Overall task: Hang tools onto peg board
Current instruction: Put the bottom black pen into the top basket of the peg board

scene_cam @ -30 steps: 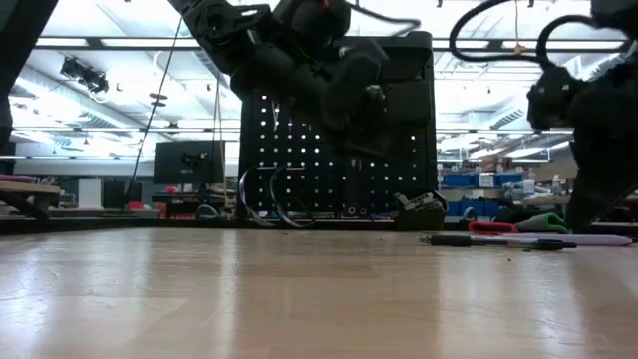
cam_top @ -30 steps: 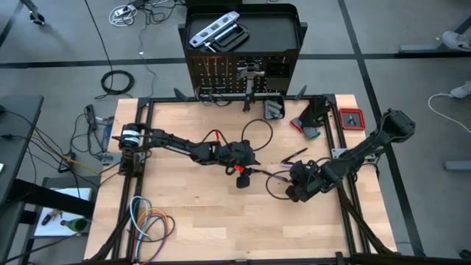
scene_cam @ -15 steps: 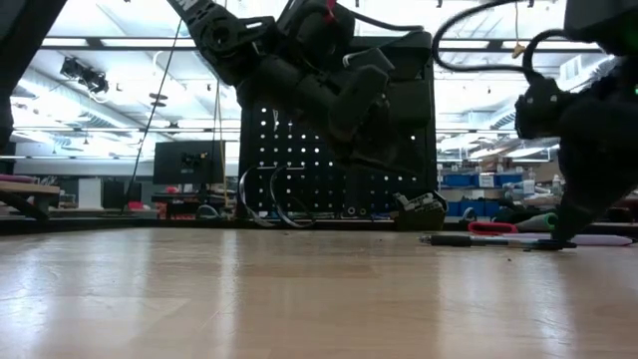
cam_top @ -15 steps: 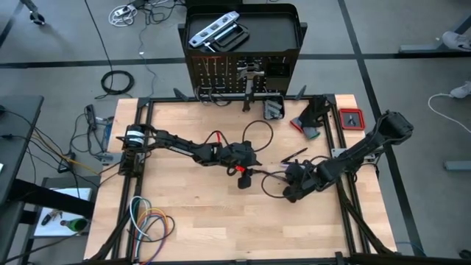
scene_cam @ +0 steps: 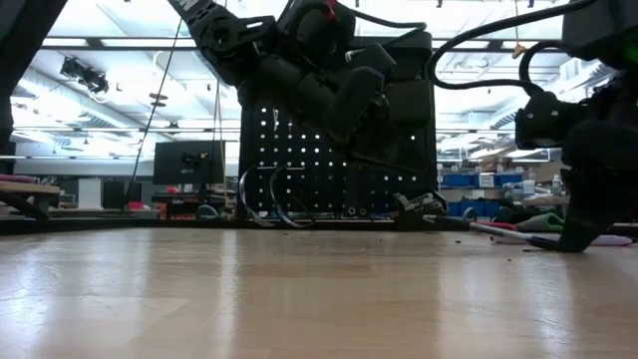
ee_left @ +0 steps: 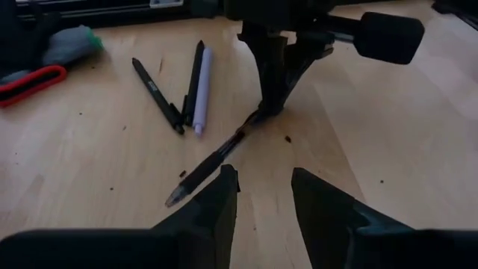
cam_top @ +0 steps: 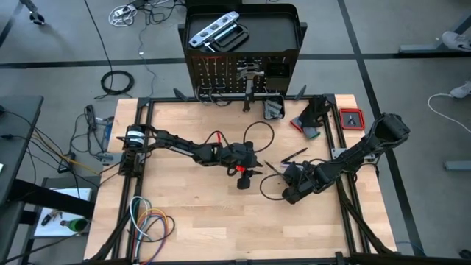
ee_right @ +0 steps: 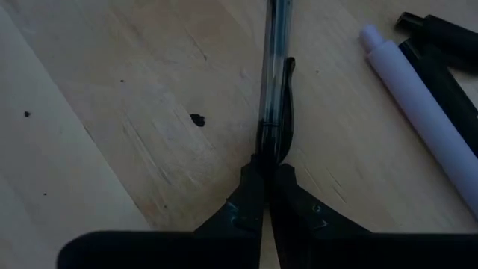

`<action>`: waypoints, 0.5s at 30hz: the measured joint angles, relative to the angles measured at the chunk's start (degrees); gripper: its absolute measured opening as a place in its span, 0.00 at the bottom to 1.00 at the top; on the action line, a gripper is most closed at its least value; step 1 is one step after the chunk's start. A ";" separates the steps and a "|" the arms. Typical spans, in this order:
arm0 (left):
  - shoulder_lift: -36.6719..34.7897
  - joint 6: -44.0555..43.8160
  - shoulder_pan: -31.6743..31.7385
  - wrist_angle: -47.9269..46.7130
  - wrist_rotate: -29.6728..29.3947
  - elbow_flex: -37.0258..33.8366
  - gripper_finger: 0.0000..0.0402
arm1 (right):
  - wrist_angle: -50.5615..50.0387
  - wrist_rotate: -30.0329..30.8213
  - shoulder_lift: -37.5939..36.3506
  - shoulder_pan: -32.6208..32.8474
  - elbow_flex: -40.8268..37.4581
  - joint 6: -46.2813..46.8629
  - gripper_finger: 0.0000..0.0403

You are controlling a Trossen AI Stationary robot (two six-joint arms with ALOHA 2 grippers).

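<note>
On the tabletop (cam_top: pixel 221 221) mid-right, I had R gripper (ee_right: pixel 265 187) pinched narrow on the clear pen's (ee_right: pixel 275 67) capped end; L gripper (ee_left: pixel 261 198) hovered part-open, empty, pen's tip just ahead.

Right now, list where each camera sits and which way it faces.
High: overhead, looking straight down on the table; both arms show.
Low: at table height, facing the peg board; arms hang in from above.
Left wrist: looks past the open left gripper toward the right gripper.
Right wrist: looks past its own shut fingers at the pen.
Shared: both wrist views show that pen.
</note>
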 joint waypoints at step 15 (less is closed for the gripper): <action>8.91 6.57 1.15 -15.36 0.60 15.00 0.33 | 0.24 -0.15 0.00 0.00 -0.13 -0.34 0.07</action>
